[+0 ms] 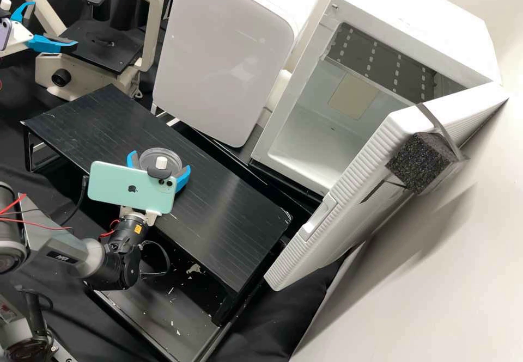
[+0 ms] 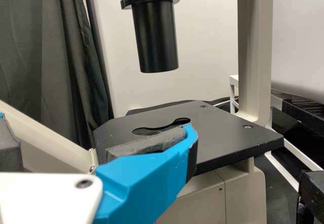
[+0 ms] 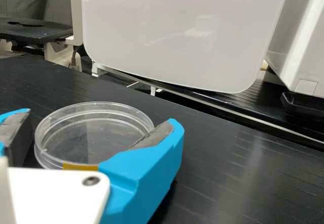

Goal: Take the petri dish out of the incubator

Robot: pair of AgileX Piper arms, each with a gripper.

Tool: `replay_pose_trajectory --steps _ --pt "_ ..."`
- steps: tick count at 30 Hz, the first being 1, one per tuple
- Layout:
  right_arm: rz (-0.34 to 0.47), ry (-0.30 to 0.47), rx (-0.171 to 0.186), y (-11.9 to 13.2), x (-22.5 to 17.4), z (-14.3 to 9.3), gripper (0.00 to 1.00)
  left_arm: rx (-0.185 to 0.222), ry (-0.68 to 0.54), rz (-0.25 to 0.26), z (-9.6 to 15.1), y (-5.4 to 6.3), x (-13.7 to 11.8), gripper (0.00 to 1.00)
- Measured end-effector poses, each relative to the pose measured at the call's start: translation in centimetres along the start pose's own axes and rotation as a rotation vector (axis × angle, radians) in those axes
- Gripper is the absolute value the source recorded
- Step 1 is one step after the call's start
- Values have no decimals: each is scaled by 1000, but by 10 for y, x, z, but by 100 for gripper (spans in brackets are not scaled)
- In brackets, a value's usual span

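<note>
Around the clear petri dish point(image 1: 161, 157) on the black raised stand point(image 1: 229, 209), my right gripper point(image 1: 160, 161) stands open, a finger on either side. In the right wrist view the dish point(image 3: 93, 133) lies flat between the fingers of the right gripper point(image 3: 101, 120); a dark gap separates it from one finger, while the other overlaps its rim. By the microscope, my left gripper point(image 1: 53, 24) is open, as is the left gripper point(image 2: 96, 130) in its own wrist view, near the microscope stage point(image 2: 223, 135). The white incubator point(image 1: 310, 149) has its door point(image 1: 359, 188) swung wide open.
A closed white appliance point(image 1: 218, 51) stands behind the stand, left of the incubator. A black foam block point(image 1: 419, 163) is strapped on the open door. The microscope point(image 1: 155, 30) occupies the back left, and a lower black shelf point(image 1: 158, 318) lies in front of the stand.
</note>
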Motion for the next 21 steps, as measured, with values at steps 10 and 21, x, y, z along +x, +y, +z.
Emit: replay_pose_trajectory --steps 10,21 --pt "66 26 -41 0 -15 -24 100 0 0 0 0 0 0 100" --pt "485 92 110 8 -45 -57 100 0 0 0 0 0 0 100"
